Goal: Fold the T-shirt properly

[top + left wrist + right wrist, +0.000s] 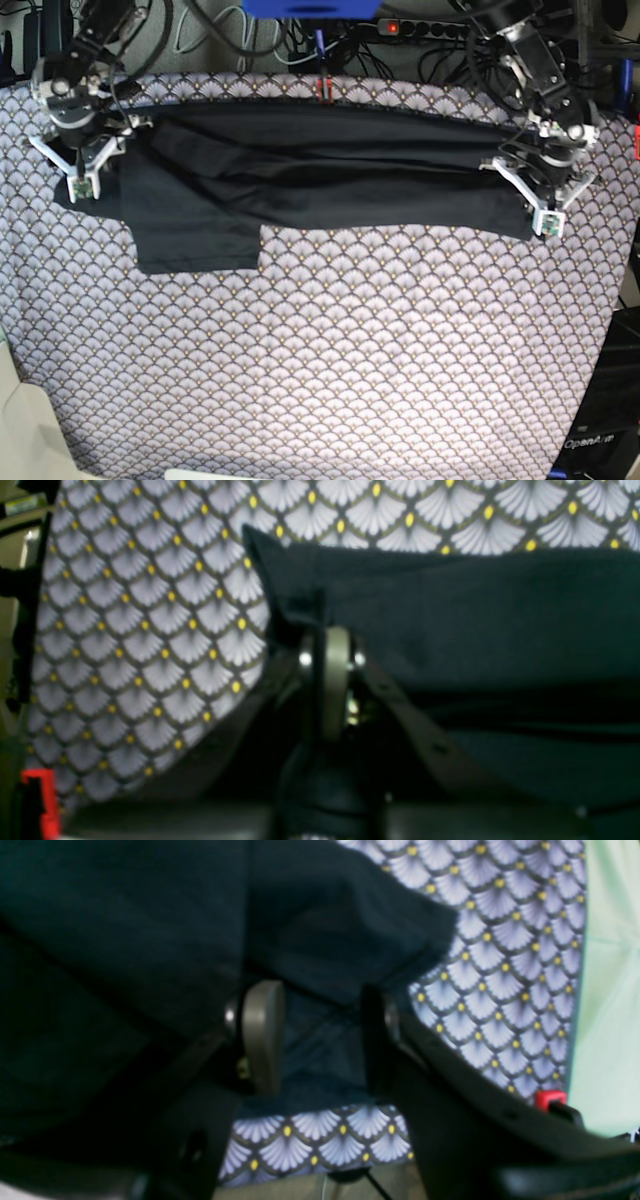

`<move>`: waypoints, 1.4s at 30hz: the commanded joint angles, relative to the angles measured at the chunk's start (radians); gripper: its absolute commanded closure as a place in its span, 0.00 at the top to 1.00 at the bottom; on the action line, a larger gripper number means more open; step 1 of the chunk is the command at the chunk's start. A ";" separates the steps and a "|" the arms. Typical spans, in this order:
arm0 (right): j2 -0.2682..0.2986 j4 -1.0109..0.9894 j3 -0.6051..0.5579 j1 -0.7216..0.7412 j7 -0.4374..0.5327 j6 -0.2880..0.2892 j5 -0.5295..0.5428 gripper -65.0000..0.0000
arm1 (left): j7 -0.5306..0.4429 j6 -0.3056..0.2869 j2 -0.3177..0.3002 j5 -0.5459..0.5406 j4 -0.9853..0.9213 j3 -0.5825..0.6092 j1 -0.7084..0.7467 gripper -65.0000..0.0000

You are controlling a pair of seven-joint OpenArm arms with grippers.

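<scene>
The black T-shirt [330, 170] lies stretched in a long band across the far part of the table, with one sleeve [195, 240] pointing toward the front. My left gripper [543, 200] is at its right end, and the left wrist view shows this gripper [330, 640] shut on a raised corner of the T-shirt [475, 620]. My right gripper [82, 172] is at the shirt's left end. In the right wrist view this gripper [317, 1040] has its fingers apart, with the T-shirt [125, 930] lying below them and showing in the gap.
The scallop-patterned tablecloth [330, 350] covers the whole table. Cables and a power strip [430, 28] run behind the back edge, and a red clip [322, 90] sits on that edge. A dark box [590, 440] stands off the table's right front corner.
</scene>
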 commanded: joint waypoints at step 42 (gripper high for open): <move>0.008 0.035 -0.128 0.120 -0.306 -0.008 0.007 0.42 | -0.019 0.006 -0.010 -0.007 -0.011 -0.007 -0.028 0.00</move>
